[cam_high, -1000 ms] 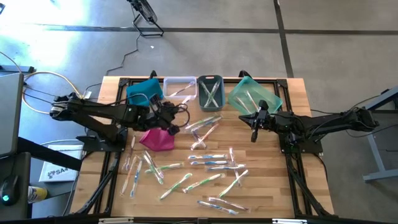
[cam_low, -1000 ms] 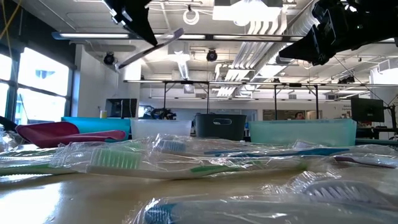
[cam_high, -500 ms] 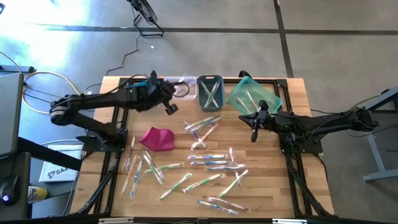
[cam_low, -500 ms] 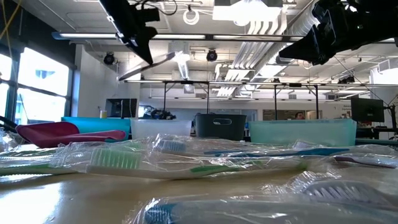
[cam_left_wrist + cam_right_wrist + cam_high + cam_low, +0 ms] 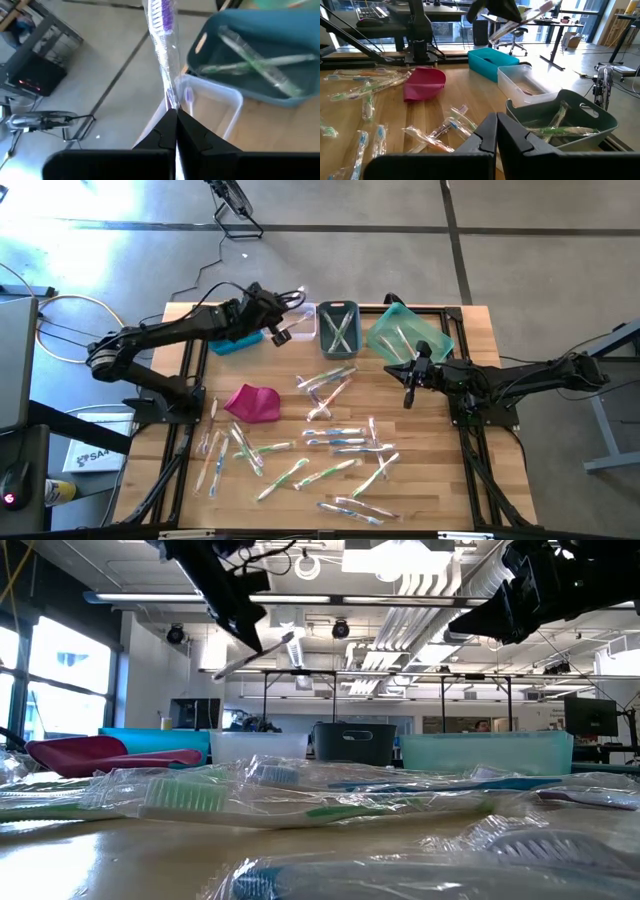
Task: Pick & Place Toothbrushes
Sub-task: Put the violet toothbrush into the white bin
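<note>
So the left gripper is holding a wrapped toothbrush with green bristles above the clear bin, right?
Not quite. The toothbrush clamped in the left gripper has purple bristles, not green, as the left wrist view shows. It is wrapped and held above the clear bin.

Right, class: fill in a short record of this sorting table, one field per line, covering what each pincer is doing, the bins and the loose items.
Left pincer: shut on a purple-bristled toothbrush in clear wrap, held in the air above the clear plastic bin
Right pincer: shut, holding nothing, above the table near the pale teal bin
Grey bin: holds green-handled wrapped toothbrushes
Blue bin: at the left end of the row
Magenta pouch: lying on the wooden table
Loose wrapped toothbrushes: scattered across the table
</note>
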Controlling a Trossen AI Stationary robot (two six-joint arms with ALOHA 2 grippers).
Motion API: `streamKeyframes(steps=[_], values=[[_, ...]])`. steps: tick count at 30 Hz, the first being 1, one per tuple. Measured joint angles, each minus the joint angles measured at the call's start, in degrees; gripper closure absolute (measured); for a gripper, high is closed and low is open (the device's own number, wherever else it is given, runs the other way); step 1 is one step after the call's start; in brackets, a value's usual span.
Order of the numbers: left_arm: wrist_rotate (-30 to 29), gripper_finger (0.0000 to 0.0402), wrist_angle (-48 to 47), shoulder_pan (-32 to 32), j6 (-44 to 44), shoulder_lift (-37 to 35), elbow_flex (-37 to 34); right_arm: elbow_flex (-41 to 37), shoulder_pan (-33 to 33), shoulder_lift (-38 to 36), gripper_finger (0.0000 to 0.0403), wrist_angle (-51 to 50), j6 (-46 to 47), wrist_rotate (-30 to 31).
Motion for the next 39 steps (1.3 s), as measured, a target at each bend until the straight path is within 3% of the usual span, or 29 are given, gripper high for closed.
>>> streamKeyframes(steps=[13,20,39], values=[[0.8,0.0401,5.7,7.4,1.4,10.9,-0.1,0.0,0.0,0.0,0.04,0.0,0.0,0.2],[8.0,0.0401,10.3,10.0,3.1,15.0,-0.1,0.0,0.0,0.0,0.04,0.0,0.0,0.2],[9.5,0.0401,13.2,11.4,4.3,22.4,0.0,0.0,0.0,0.0,0.04,0.0,0.0,1.5]])
